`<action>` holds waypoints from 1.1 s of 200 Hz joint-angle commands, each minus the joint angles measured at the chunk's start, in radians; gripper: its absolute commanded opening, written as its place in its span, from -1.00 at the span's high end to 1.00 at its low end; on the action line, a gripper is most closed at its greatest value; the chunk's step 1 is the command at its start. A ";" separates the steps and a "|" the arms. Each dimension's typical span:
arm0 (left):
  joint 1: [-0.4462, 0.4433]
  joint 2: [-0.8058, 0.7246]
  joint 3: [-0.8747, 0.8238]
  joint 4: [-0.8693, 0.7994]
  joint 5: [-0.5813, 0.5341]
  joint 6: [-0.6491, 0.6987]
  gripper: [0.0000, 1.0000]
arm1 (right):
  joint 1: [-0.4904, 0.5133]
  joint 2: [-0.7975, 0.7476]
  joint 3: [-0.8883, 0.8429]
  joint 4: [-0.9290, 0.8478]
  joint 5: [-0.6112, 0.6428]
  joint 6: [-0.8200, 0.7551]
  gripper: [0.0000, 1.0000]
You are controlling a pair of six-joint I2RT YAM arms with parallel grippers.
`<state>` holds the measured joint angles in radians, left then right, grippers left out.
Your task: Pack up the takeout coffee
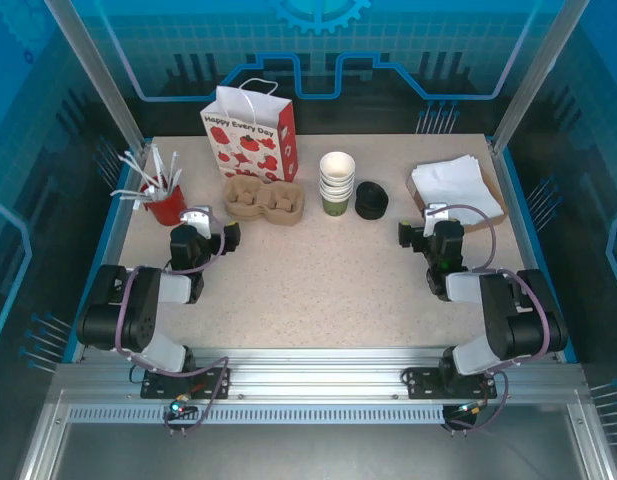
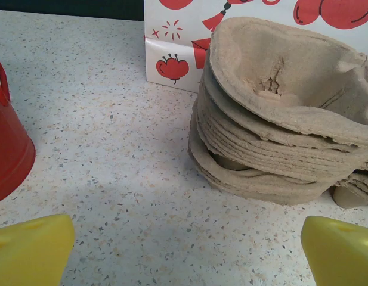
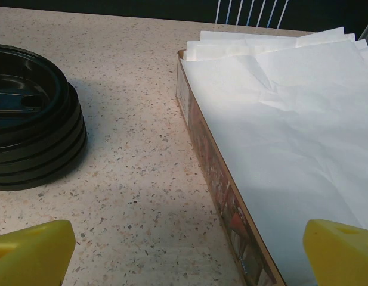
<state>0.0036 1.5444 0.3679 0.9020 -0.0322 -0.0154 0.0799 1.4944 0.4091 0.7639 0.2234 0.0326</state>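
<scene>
Speckled table point(image 1: 318, 290); left tool point(image 2: 186, 250) fingertips cut off.

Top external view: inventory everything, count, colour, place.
paper gift bag: one, white with red print, back, upright
pulp cup carriers: one stack, brown, before the bag
paper cups: one lidless stack, cream and green, centre back
lids: one stack, black, right of the cups
bucket: one, red, far left, holding white straws
paper sheets: one pile, white, in cardboard tray, far right
table: one, speckled beige
left arm, right arm: black and grey, near edge
left end effector, right end effector: yellow fingers, open
</scene>
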 commanded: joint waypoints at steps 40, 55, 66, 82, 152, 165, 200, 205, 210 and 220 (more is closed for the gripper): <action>-0.004 0.003 0.019 0.003 0.011 0.026 -0.98 | 0.010 0.008 0.003 0.027 -0.006 -0.007 -1.00; -0.003 0.004 0.019 0.005 0.011 0.026 -0.98 | 0.010 0.009 0.003 0.027 -0.006 -0.007 -1.00; -0.004 0.004 0.018 0.005 0.011 0.026 -0.98 | 0.010 0.008 0.003 0.026 -0.006 -0.008 -1.00; -0.003 0.004 0.018 0.003 0.012 0.026 -0.98 | 0.010 0.008 0.003 0.026 -0.006 -0.007 -1.00; -0.004 0.003 0.020 -0.003 0.004 0.023 -0.98 | 0.009 0.009 0.002 0.026 -0.006 -0.008 -1.00; -0.002 0.002 0.019 0.001 -0.013 0.020 -0.98 | 0.010 0.007 0.003 0.028 -0.006 -0.007 -1.00; -0.004 -0.119 -0.092 0.106 -0.066 0.007 -0.97 | 0.039 -0.144 0.037 -0.148 0.120 0.007 -0.99; -0.004 -0.154 -0.104 0.097 -0.071 0.006 -0.98 | 0.039 -0.178 0.041 -0.187 0.139 0.018 -1.00; -0.005 -0.193 -0.112 0.075 -0.078 0.002 -0.97 | 0.038 -0.207 0.046 -0.222 0.166 0.035 -1.00; -0.005 -0.278 -0.106 -0.007 -0.086 -0.002 -0.97 | 0.031 -0.295 0.060 -0.305 0.223 0.116 -0.99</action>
<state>0.0032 1.4334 0.2832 0.9222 -0.0727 -0.0170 0.1074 1.3655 0.4164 0.6262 0.3004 0.0452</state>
